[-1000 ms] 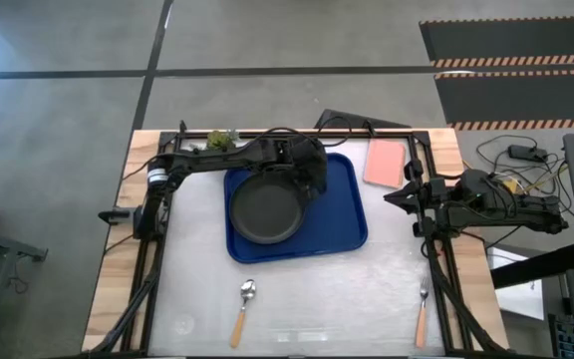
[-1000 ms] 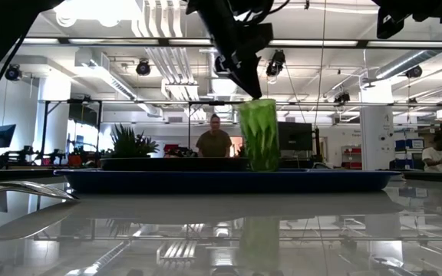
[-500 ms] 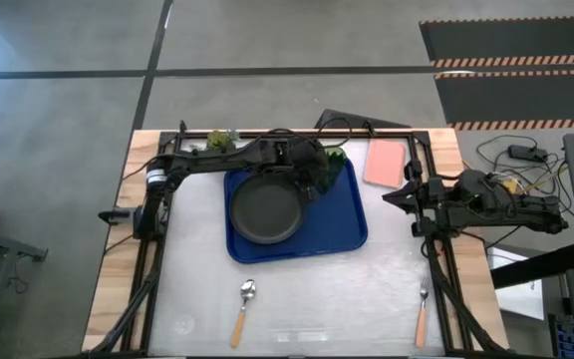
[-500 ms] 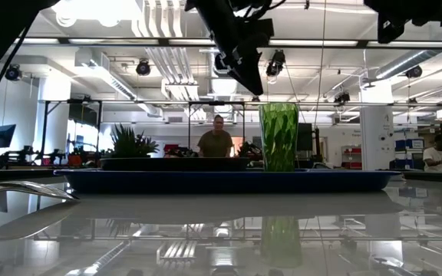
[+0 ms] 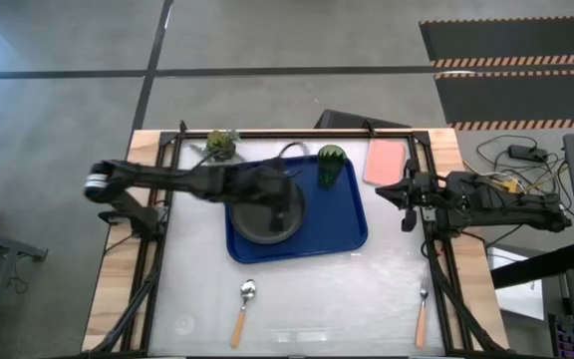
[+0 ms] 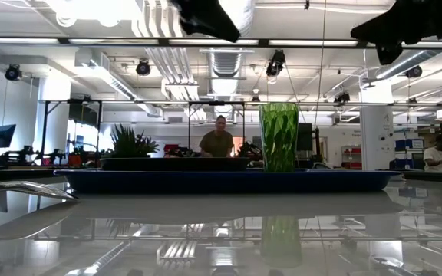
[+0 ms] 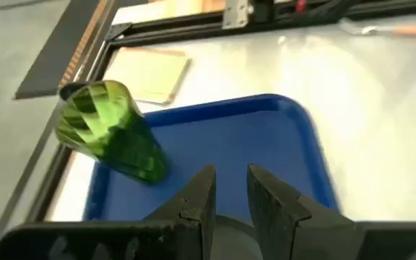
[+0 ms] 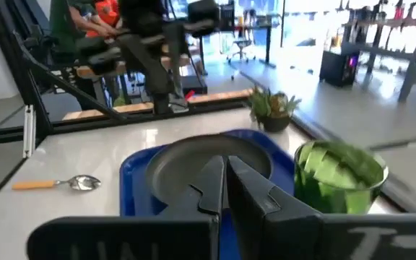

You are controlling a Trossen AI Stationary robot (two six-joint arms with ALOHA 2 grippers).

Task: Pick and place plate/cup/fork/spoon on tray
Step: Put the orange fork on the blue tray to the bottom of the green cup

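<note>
The green cup stands upright on its base in the far right corner of the blue tray; it also shows in the left wrist view and the low view. The black plate lies on the tray's left half. My left gripper is open and empty above the plate's right side, apart from the cup. My right gripper is shut and empty, level, just off the tray's right edge. The spoon and the fork lie on the table near its front edge.
A small leafy plant stands at the far edge, left of the tray. A pink flat rectangle lies at the far right. A black frame borders the table. A person stands in the room behind.
My left gripper has let go of the cup, risen and drawn back toward the table's left and near side, over the plate. The cup, tilted in the hold a second ago, now stands upright on the tray's far right corner.
</note>
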